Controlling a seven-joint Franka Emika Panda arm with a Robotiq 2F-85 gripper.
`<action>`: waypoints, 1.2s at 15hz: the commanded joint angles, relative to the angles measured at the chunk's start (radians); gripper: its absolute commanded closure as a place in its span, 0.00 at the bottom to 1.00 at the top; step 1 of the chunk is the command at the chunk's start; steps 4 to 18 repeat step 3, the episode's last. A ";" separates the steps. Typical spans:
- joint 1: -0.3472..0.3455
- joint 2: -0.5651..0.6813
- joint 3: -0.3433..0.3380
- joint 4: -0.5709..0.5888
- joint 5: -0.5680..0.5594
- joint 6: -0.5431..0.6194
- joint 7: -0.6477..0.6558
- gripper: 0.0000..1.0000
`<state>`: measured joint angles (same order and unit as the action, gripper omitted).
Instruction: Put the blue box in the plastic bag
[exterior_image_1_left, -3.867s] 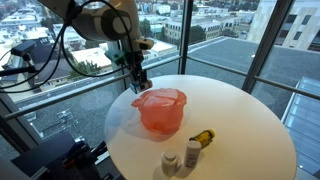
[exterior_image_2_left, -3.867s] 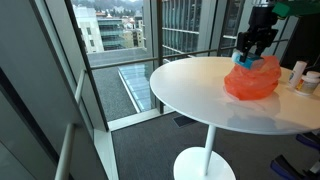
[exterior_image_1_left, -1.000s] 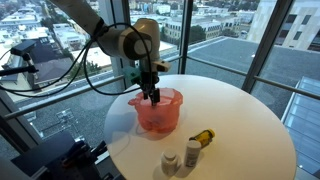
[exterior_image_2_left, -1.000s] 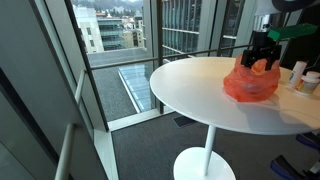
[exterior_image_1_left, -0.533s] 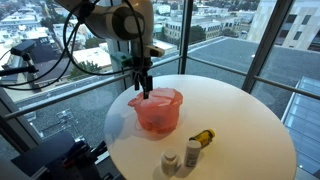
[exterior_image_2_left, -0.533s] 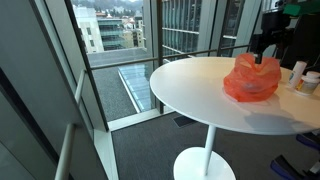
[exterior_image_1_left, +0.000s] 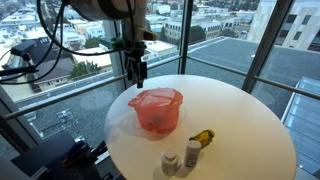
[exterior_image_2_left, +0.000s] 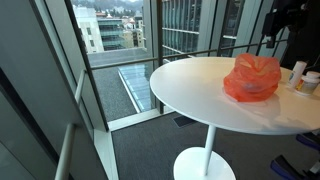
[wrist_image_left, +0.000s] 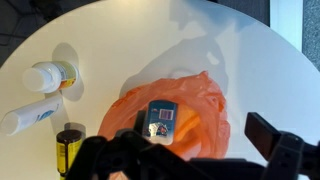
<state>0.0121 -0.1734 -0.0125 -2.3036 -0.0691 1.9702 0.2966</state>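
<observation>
The blue box lies flat inside the orange plastic bag, label side up, in the wrist view. The bag stands open on the round white table in both exterior views, seen also as the bag and the bag. My gripper hangs above the bag's rear rim, clear of it. It is open and empty. From the wrist, the gripper looks straight down on the bag, one dark finger out past the bag's edge.
Two white bottles and a lying amber bottle sit near the table's front edge. In the wrist view they are the white bottles and the amber bottle. Glass walls surround the table.
The gripper has lifted up and sideways out of the bag's mouth, open and empty. The blue box stays in the bag, which has not moved.
</observation>
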 joint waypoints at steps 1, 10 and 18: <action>-0.014 -0.010 0.013 0.001 0.004 -0.012 -0.007 0.00; -0.014 -0.020 0.014 0.001 0.006 -0.020 -0.012 0.00; -0.014 -0.020 0.014 0.001 0.006 -0.020 -0.012 0.00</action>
